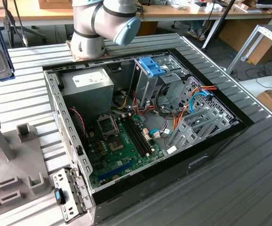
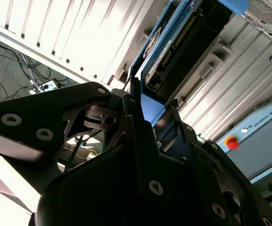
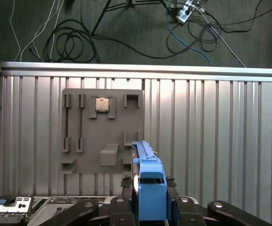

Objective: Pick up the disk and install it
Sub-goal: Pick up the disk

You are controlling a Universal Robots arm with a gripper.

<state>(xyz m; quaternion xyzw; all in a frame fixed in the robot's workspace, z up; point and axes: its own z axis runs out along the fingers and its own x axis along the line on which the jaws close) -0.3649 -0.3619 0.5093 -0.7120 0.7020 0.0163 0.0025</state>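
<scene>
1. Gripper [image 3: 150, 184]: black fingers drawn in narrow on the disk [image 3: 145, 157], pinching its blue rails so the drive hangs edge-on, clear of the table [image 3: 211, 141]. Judged: picked up, not yet installed.
2. Fixture plate [image 3: 103, 136]: grey, slotted, lying by the table's railed edge, under the disk's far end. A square chip [image 3: 102, 104] sits in one pocket.
3. Floor cables [image 3: 70, 42]: beyond that edge.
4. Second wrist view adds the disk's flat face and connector end.
5. Exterior view adds the disk's white label and the computer case [image 1: 206, 155] mid-table. The case lies open, so its drive cage [image 1: 148, 89], topped by a blue latch [image 1: 151, 66], is reachable from above.
</scene>
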